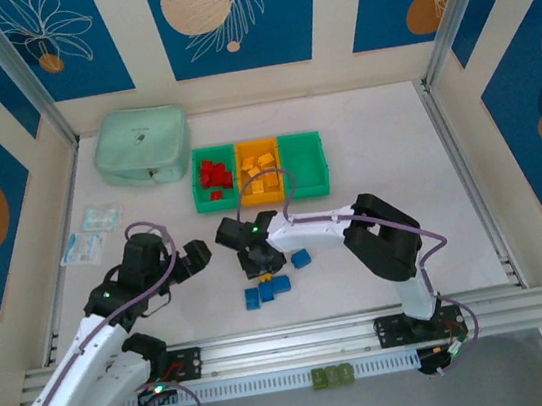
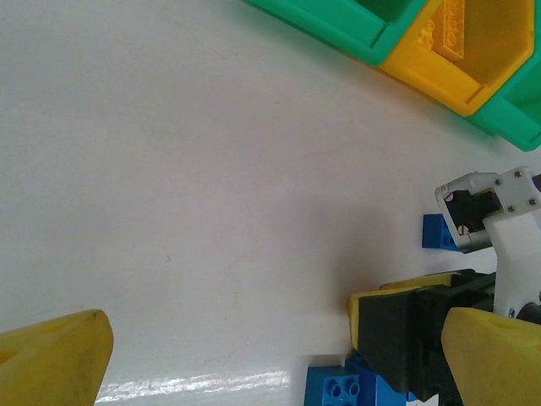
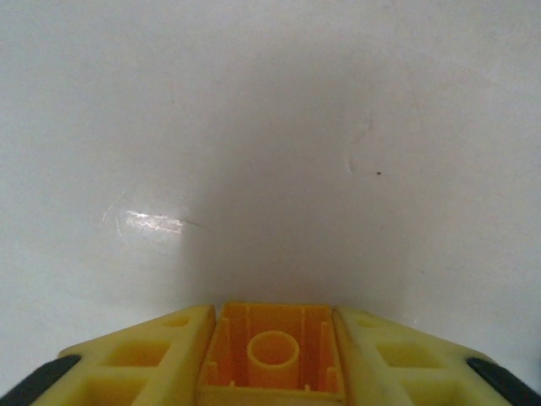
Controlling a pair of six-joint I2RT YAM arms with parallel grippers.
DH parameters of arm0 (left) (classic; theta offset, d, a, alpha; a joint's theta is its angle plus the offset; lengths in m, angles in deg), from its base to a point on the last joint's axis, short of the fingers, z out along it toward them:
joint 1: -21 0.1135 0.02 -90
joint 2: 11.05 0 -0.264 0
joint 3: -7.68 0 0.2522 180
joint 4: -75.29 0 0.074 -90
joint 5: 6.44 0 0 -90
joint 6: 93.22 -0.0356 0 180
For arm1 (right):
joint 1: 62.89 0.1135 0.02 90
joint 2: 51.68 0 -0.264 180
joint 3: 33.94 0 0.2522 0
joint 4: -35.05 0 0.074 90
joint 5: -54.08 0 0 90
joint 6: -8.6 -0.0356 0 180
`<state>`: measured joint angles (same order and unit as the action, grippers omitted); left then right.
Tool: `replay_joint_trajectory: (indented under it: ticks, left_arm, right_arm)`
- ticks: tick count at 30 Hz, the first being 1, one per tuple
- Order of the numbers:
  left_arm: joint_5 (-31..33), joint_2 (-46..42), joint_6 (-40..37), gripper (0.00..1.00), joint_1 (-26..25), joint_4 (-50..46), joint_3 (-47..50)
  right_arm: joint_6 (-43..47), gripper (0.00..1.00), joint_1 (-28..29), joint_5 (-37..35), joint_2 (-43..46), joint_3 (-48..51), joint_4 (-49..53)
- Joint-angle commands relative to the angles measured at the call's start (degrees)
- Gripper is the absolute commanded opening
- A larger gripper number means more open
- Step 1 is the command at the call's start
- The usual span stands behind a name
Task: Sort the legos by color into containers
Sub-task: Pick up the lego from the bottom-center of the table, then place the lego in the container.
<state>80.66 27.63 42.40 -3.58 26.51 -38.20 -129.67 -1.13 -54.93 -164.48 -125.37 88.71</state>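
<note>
Grip on a yellow-orange brick: the right gripper has its fingers pressed flush on the brick's two sides, with the hollow underside facing the wrist camera. It is over bare table, just beyond the blue bricks that lie toward the near edge. The step in hand appears to be the grasp. A straight lift should come next, so the blue bricks close by are not swept. The carry then goes toward the far edge to the orange-yellow bin, the middle of the row, which already holds like-coloured pieces. Release should be low and centred, clear of the green bin with the red bricks on its left and the green bin on its right.

Pose: the right arm rises from its base at the near edge, folds at the elbow and reaches leftward across the table's middle. The left gripper, fingers wide apart and holding nothing, sits just left of it, close enough to call for care.
</note>
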Motion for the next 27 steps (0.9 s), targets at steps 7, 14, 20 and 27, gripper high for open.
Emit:
replay_joint_trajectory:
  ticks: [7,14,20,27]
  left_arm:
    - [0.0,0.2,-0.6,0.99,0.8,0.0,-1.9]
    - [-1.8,3.8,-2.4,0.99,0.8,3.3,-3.9]
    - [-3.4,9.7,-4.3,0.99,0.8,7.2,-8.3]
    - [-4.3,15.0,-6.6,0.99,0.9,10.0,-11.6]
  right_arm:
    - [2.2,0.33,-1.0,0.1,3.0,-1.7,0.4]
    - [7.2,0.30,-4.5,-3.2,7.9,-3.6,1.0]
    - [13.9,0.30,-10.1,-7.2,8.9,-7.4,0.0]
    - [20.6,0.30,-16.8,-7.4,4.5,-15.3,-3.1]
